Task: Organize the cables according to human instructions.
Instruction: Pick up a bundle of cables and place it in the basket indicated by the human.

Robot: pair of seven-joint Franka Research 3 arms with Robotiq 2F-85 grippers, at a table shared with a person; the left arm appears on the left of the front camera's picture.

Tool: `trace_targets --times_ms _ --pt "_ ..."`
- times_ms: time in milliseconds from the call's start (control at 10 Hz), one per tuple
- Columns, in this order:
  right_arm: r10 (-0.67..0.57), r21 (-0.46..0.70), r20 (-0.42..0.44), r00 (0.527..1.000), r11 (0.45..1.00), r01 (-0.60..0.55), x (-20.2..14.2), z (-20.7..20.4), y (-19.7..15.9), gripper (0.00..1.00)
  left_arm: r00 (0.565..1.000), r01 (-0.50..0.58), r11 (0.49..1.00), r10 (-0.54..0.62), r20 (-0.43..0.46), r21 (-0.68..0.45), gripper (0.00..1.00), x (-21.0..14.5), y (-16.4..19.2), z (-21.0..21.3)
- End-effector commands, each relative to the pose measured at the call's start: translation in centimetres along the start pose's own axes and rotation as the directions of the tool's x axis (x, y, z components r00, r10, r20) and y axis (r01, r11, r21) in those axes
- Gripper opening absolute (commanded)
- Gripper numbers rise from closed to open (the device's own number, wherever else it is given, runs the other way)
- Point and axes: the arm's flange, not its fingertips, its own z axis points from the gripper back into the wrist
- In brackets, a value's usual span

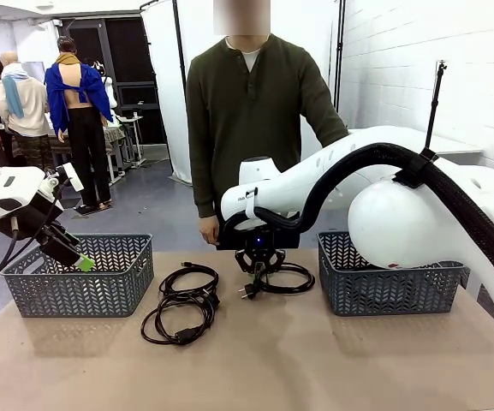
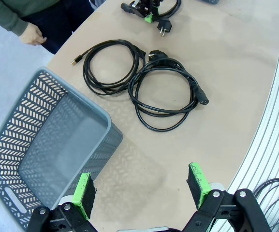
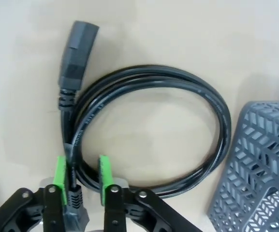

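Pads of my right claw point(image 3: 81, 169) straddle two strands of the cable point(image 3: 216, 104), drawn in narrow, though I cannot tell whether they pinch it. It lies on the table point(image 3: 178, 29) as a round black coil, with its blocky plug point(image 3: 79, 48) beyond my fingers and a grey basket point(image 3: 255, 164) just beside it. My left claw point(image 2: 140, 180) hangs spread wide.

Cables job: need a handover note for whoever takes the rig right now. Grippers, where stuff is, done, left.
Left gripper: open, holding nothing, hanging by the edge of the left basket.
Right gripper: down at the table, jaws narrow on either side of the right coil beside a plug. Can't tell whether it's clamped.
Cables: right coil on the table next to the right basket. USB coil and power coil overlap at mid-table.
Done: nothing visibly binned; these three coils are on the table.
Left: grip and lift the right coil, then sort each as the person directs.
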Motion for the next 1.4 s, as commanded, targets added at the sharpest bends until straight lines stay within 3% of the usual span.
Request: trace_targets --times_ms 0,300,600,900,1100,1300 --pt "-0.007 0.016 -0.024 1.000 1.000 0.008 0.7 0.1 0.2 0.00 1.000 0.001 1.000 -0.001 0.000 -0.006 1.00 -0.2 0.2 0.0" --pt "0.011 0.043 -0.045 0.999 0.999 -0.009 0.7 0.1 0.2 0.00 1.000 0.001 1.000 -0.001 0.000 -0.006 1.00 -0.2 0.2 0.0" --pt "0.042 0.026 -0.012 0.999 0.999 -0.042 0.4 1.0 0.5 0.00 1.000 0.001 1.000 -0.001 0.000 -0.006 1.00 -0.2 0.2 0.0" --pt "0.216 -0.020 0.028 0.976 0.976 -0.216 -0.6 5.4 1.6 0.00 1.000 0.001 1.000 -0.001 0.000 -0.006 1.00 -0.2 0.2 0.0" --pt "0.421 -0.030 -0.015 0.907 0.906 -0.422 -2.0 8.9 2.0 0.00 1.000 0.001 1.000 -0.001 0.000 -0.006 1.00 -0.2 0.2 0.0" --pt "0.639 0.011 -0.085 0.764 0.768 -0.641 -3.3 12.5 2.1 0.00 1.000 0.001 1.000 -0.001 0.000 -0.006 1.00 -0.2 0.2 0.0"
